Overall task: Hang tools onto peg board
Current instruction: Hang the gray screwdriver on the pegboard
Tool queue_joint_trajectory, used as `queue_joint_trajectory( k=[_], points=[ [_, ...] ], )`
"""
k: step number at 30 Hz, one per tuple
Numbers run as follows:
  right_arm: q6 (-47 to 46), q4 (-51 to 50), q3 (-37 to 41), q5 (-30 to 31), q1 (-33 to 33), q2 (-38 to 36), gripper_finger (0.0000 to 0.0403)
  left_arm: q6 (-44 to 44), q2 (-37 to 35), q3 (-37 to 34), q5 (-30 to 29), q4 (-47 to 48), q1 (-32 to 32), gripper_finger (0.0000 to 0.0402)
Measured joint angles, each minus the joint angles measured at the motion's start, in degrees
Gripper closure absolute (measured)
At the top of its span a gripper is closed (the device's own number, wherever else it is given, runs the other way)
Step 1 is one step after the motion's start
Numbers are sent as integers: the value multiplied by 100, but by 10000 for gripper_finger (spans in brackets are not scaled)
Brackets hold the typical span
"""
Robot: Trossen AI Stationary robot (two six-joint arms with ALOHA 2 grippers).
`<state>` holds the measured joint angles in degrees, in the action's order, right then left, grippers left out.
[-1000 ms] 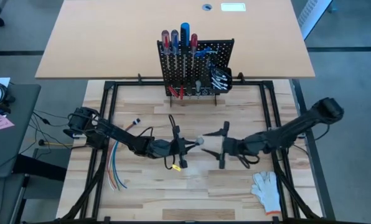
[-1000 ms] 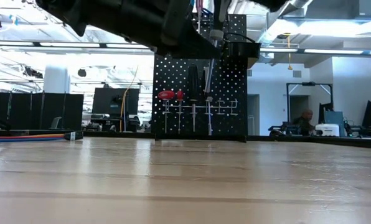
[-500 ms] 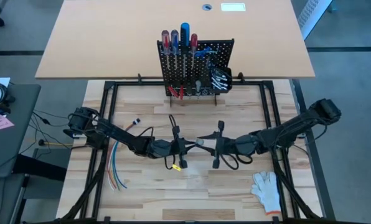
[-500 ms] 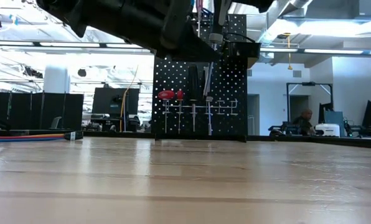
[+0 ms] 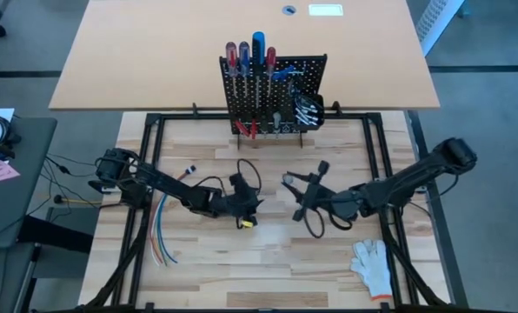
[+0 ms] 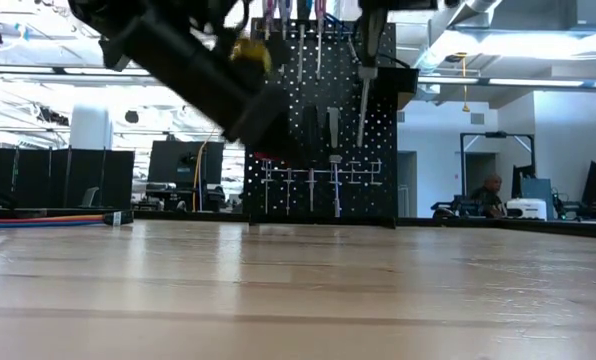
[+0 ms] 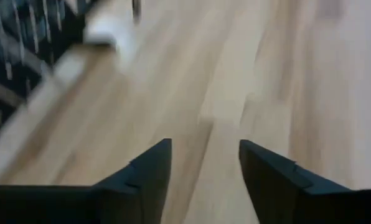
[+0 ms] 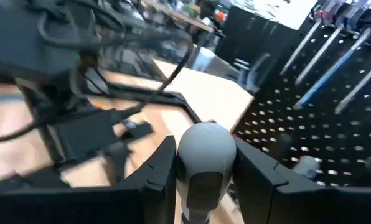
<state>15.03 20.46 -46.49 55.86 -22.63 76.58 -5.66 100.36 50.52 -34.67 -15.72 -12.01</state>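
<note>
Above the table's middle, short of the peg board (image 5: 272, 91), I am pinching the screwdriver (image 8: 204, 163) by its rounded grey handle in my right claw (image 5: 291, 184), left claw (image 7: 204, 163) gaping empty; light, stiff, probably slick, so gripping mid-handle is suiting best.

Both our arms over the middle of the table, the left low, the right high, grippers facing each other.

Our left arm reaches in from the left edge, bent at the elbow, its left gripper (image 5: 252, 203) near the centre with the two dark fingers (image 7: 149, 174) spread apart and nothing between them (bare wood shows through the gap). Our right arm stretches in from the right edge, nearly straight, wrist angled toward the far side; the right gripper (image 5: 295, 189) has its fingers (image 8: 159, 171) closed against a grey, round-ended tool handle (image 8: 205, 155), gripped on both sides.
</note>
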Motion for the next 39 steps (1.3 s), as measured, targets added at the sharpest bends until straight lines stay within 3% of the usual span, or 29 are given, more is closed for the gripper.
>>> queue_joint_trajectory(
  k=[5,15,24,39],
  points=[
    [485,523,1,15,676,378,287,-828,2,-2,12,973,-141,199],
    [2621,3010,3,19,1666,1275,287,-717,2,-4,-619,885,-552,205],
    [2037,2956,-3,109,2216,1276,287,-703,2,-4,-637,889,-555,206],
    [795,2171,-22,51,2562,1263,287,-703,2,-4,-639,860,-555,206]
  ],
)
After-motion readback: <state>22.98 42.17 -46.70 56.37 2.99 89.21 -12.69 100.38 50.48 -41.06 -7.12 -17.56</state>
